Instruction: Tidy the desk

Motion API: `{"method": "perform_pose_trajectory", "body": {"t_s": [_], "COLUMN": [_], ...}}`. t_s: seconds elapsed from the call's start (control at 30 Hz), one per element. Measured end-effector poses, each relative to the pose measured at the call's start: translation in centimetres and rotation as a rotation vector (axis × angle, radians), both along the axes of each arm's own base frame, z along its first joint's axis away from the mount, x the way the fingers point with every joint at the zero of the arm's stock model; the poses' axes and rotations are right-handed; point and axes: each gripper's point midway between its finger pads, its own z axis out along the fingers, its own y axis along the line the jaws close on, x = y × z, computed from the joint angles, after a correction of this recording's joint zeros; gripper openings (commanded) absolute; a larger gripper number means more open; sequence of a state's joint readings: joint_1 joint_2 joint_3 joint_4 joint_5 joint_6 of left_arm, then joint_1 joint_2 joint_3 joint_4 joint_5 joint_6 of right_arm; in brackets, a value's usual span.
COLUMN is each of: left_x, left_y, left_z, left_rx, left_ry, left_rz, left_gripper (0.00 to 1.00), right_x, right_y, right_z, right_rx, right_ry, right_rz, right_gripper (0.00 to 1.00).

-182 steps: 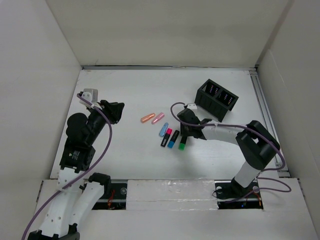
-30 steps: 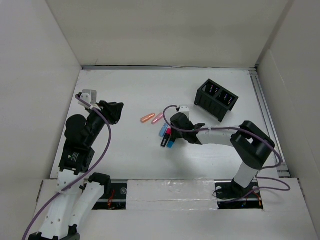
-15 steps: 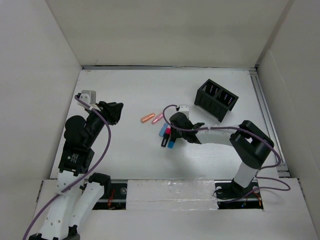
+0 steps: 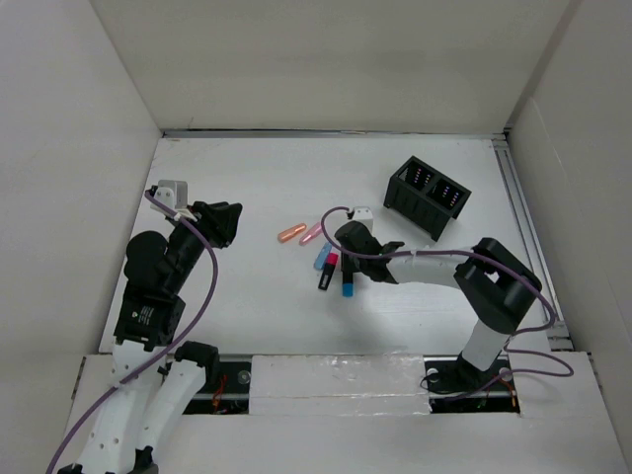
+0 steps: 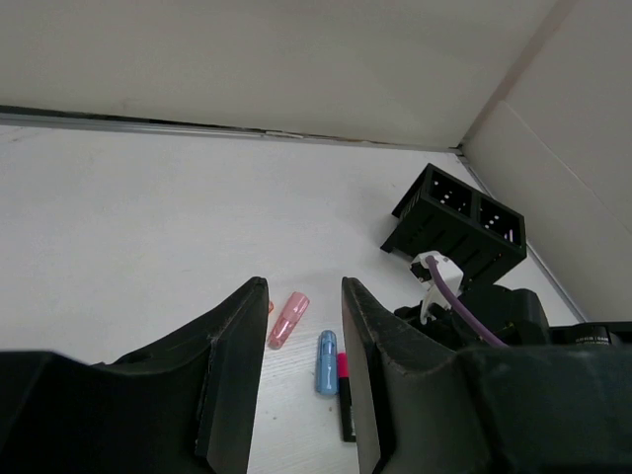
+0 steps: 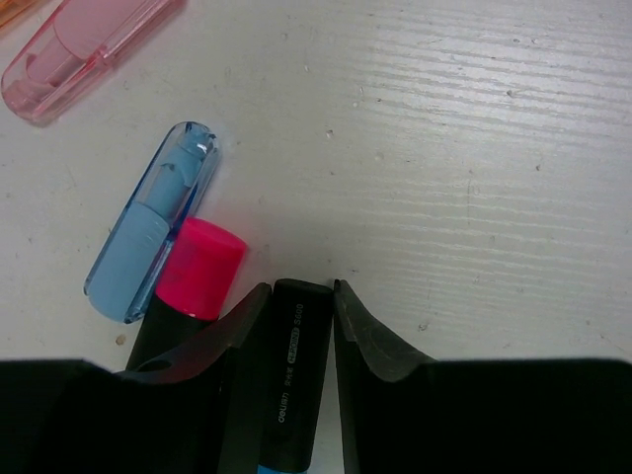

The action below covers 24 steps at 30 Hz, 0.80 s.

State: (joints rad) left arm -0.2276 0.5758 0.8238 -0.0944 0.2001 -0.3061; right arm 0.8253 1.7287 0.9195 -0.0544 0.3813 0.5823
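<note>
On the white desk (image 4: 247, 178) lie a pink-capped black marker (image 4: 327, 271), a clear blue tube (image 4: 321, 255), a clear pink tube (image 4: 312, 234) and an orange one (image 4: 290, 234). My right gripper (image 4: 348, 265) is shut on a black marker with a blue cap (image 4: 348, 287); in the right wrist view its barrel (image 6: 296, 365) sits between the fingers (image 6: 351, 326), next to the pink cap (image 6: 202, 262) and the blue tube (image 6: 153, 232). My left gripper (image 4: 225, 219) is open and empty above the desk at the left, and its own view shows the tubes (image 5: 287, 319) between its fingers.
A black two-compartment organizer (image 4: 428, 197) stands at the back right and also shows in the left wrist view (image 5: 459, 222). Upright white panels close the desk at the back and both sides. A metal rail (image 4: 518, 197) runs along the right edge.
The blue-capped marker has shifted a little to the right, away from the pink-capped one, held in my right gripper. The left arm has barely moved.
</note>
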Motion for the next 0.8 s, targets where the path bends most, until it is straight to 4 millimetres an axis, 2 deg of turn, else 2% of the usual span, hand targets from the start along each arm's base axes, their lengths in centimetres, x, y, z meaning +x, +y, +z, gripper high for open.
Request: {"method": "perform_pose_trajectory", "body": {"t_s": [0.07,0.17,0.23,0.3,0.47,0.6,0.67,0.8], "left_x": [0.0,-0.1,0.0,0.0,0.0,0.0,-0.1,-0.1], "left_y": [0.0,0.0,0.1,0.0,0.0,0.0,0.0,0.0], "left_z": [0.1,0.1,0.1,0.1,0.1,0.1,0.1,0.1], "left_rx": [0.000,0.001,0.002,0.002,0.002,0.002,0.002,0.002], "left_ry": [-0.003,-0.004,-0.003,-0.003,-0.003,-0.003,-0.003,-0.003], "left_rz": [0.000,0.002,0.002,0.002,0.001,0.000,-0.001,-0.001], "left_gripper": [0.32,0.32,0.32,0.32,0.33,0.33,0.32,0.33], "right_x": [0.0,-0.1,-0.1,0.3,1.8,3.2,4.4,8.0], "right_y": [0.0,-0.4,-0.9,-1.3,-2.7,-4.5,-5.7,-9.4], "right_z": [0.1,0.4,1.4,3.5,10.2,13.6,15.0,18.5], "right_rx": [-0.008,-0.021,-0.014,0.013,0.127,0.175,0.189,0.207], "right_ry": [0.000,-0.001,-0.014,-0.049,-0.185,-0.255,-0.284,-0.370], "right_rz": [0.007,0.010,0.009,0.001,-0.049,-0.110,-0.149,-0.263], "right_gripper": [0.14,0.12,0.11,0.11,0.10,0.09,0.09,0.10]}}
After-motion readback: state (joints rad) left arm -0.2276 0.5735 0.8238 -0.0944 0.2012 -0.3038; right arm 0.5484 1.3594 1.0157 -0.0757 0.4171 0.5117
